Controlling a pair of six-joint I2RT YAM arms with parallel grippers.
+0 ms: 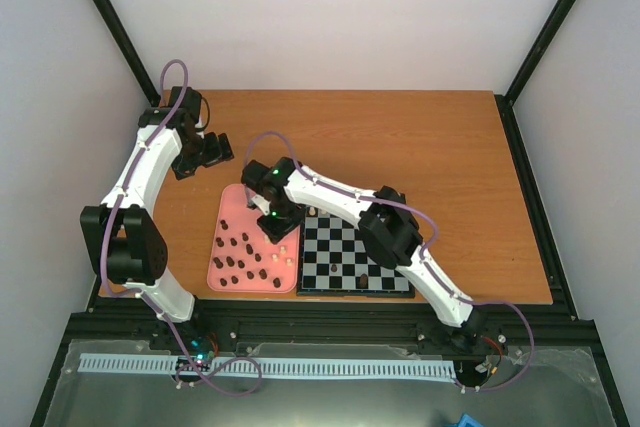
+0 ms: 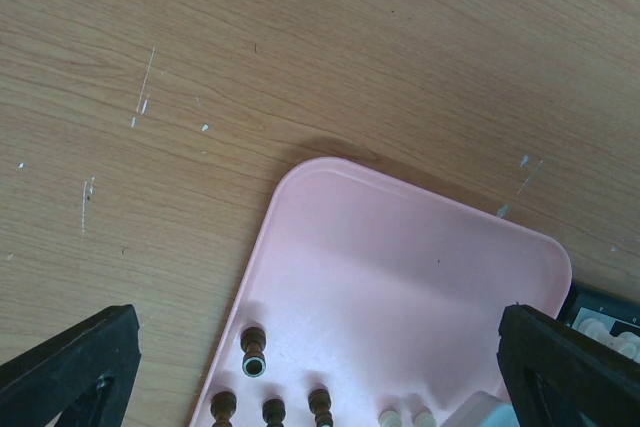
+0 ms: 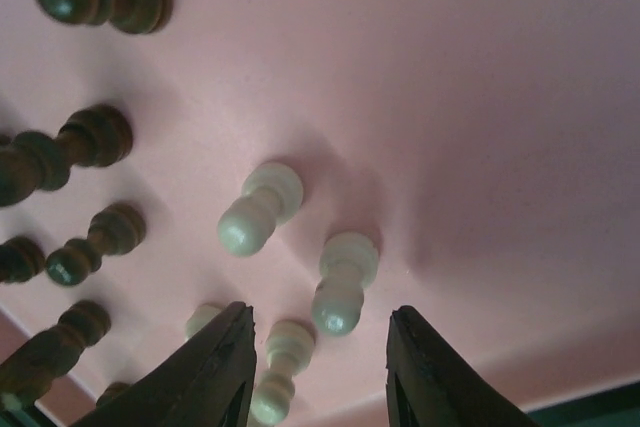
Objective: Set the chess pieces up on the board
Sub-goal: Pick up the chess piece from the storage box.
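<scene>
Arms differ: the right arm (image 1: pixel 330 192) reaches across the board (image 1: pixel 345 247) to hang the right gripper (image 3: pixel 320 312) nose-down over the tray's (image 1: pixel 222 209) right side, dark tapered jaws apart around a cream pawn (image 3: pixel 343 282) without gripping it, while the left gripper (image 2: pixel 318 317) hovers past the tray's far left corner, jaws spread wide over bare wood-grain table (image 2: pixel 250 67). Turned, glossy pieces (image 1: pixel 240 257) dot the smooth pink tray, brown on its left, cream on its right, and a few stand on the checkered board just beside its right edge; open table stretches beyond its far edge.
</scene>
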